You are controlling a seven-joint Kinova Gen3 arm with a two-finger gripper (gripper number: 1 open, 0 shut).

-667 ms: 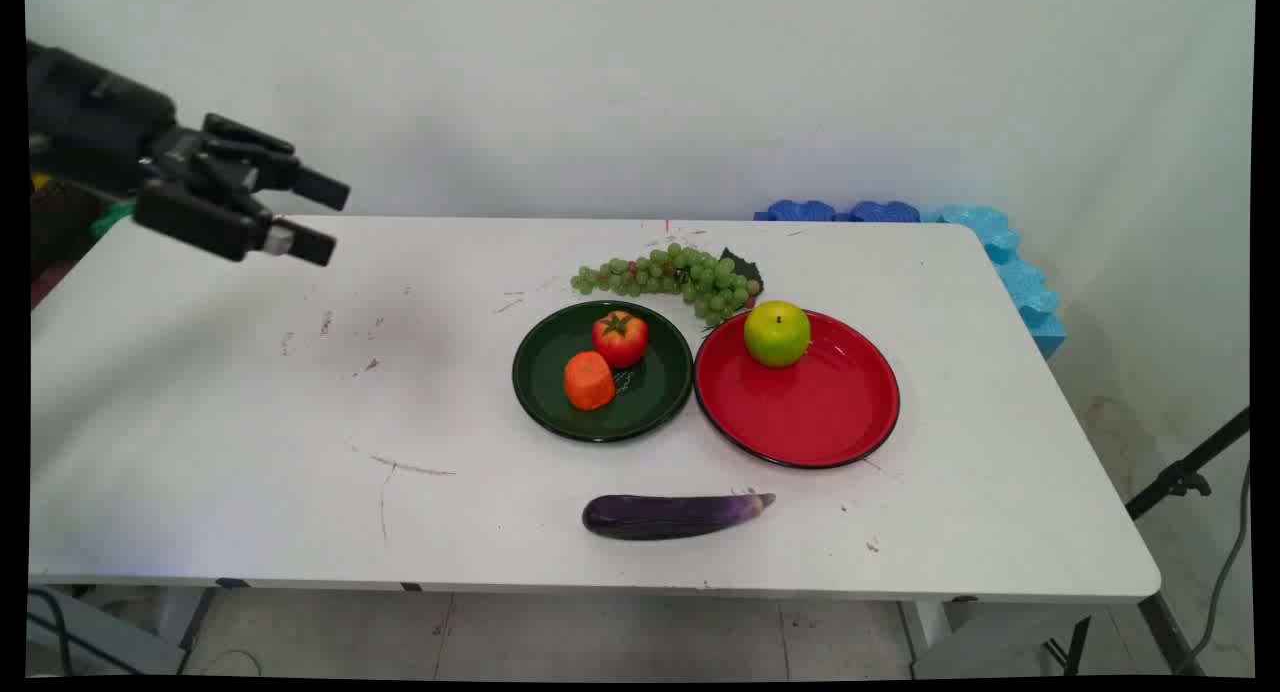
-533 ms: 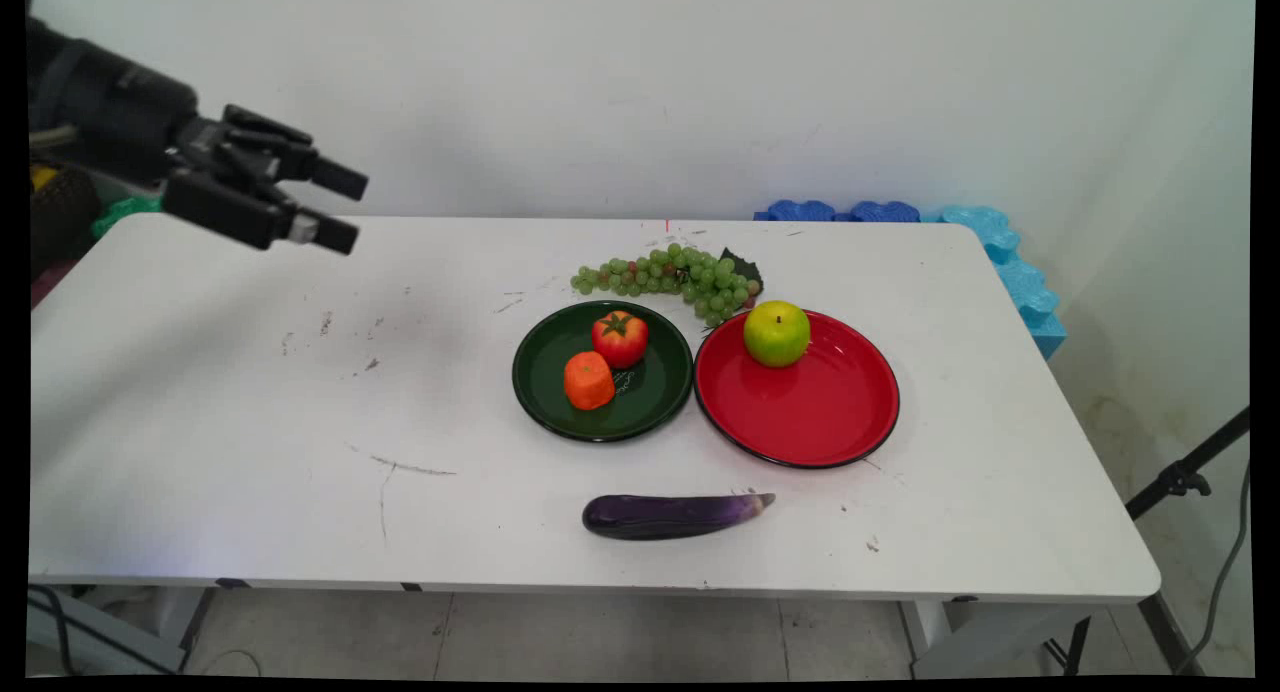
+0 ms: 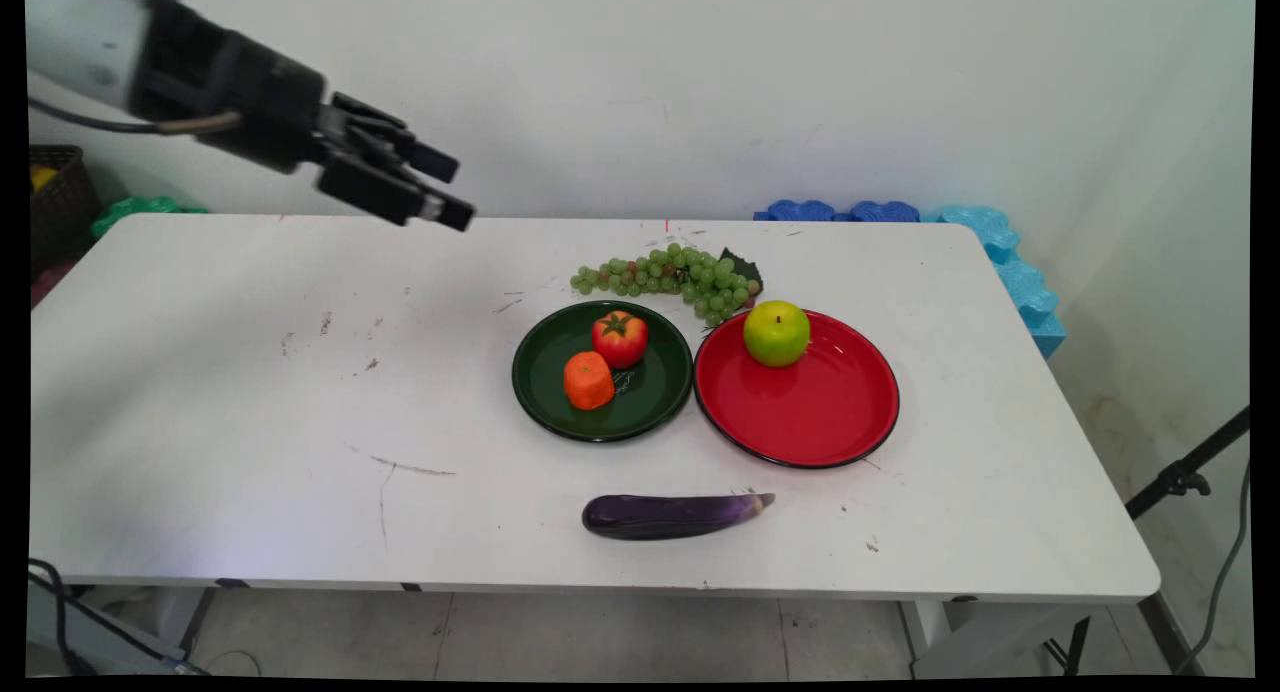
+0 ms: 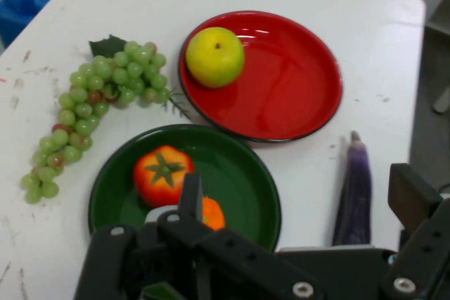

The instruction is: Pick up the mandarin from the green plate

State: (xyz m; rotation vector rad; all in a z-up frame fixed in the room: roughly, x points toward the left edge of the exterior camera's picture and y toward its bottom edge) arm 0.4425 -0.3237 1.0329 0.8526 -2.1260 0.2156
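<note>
Your end effector [image 3: 440, 187] hangs high over the far left part of the tabletop [image 3: 250, 422], its two fingers apart with nothing between them. It touches nothing; the nearest thing is the bunch of green grapes [image 3: 670, 275], and even that is well apart from it.

The grapes lie on the bare tabletop just behind the two plates, probably because they sprawl too wide for either one. The green plate [image 3: 545, 402] holds a tomato [image 3: 620, 338] and an orange carrot piece [image 3: 589, 380], close together. The red plate [image 3: 820, 412] sits just beside it on the right, rims almost touching, and carries only a yellow-green apple [image 3: 777, 333] near its far rim. An eggplant [image 3: 670, 515] lies flat on the near side, apart from both plates.

From the hand view you look down on both plates, so the wrist appears aimed at that cluster.

You can read no brand, label or writing anywhere here.
</note>
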